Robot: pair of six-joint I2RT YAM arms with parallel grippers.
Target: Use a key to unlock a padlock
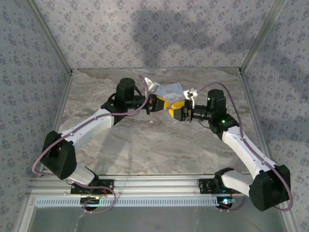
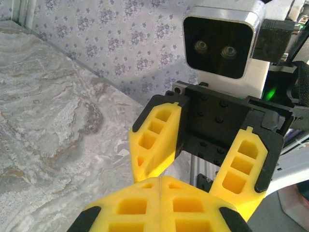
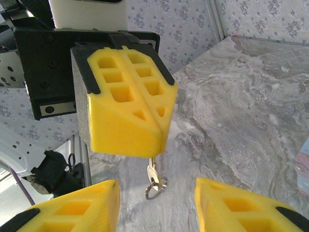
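Key (image 3: 151, 170), seemingly pinched in the clamped left gripper (image 3: 153, 140): move the part-open right gripper (image 2: 198, 159) forward, to close on its dangling ring (image 3: 154, 189).

Shiny silvery metal key (image 3: 152, 175) at lower centre, left gripper (image 3: 157, 141) in matt yellow plastic, black trim, smooth veined marble-look tabletop (image 3: 251, 111) at right, matt patterned wallpaper (image 3: 251, 14) upper right

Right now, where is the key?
Centre of the right wrist view: the key hangs pinched in the shut jaws of the left gripper, above the marble table, facing the open right gripper.
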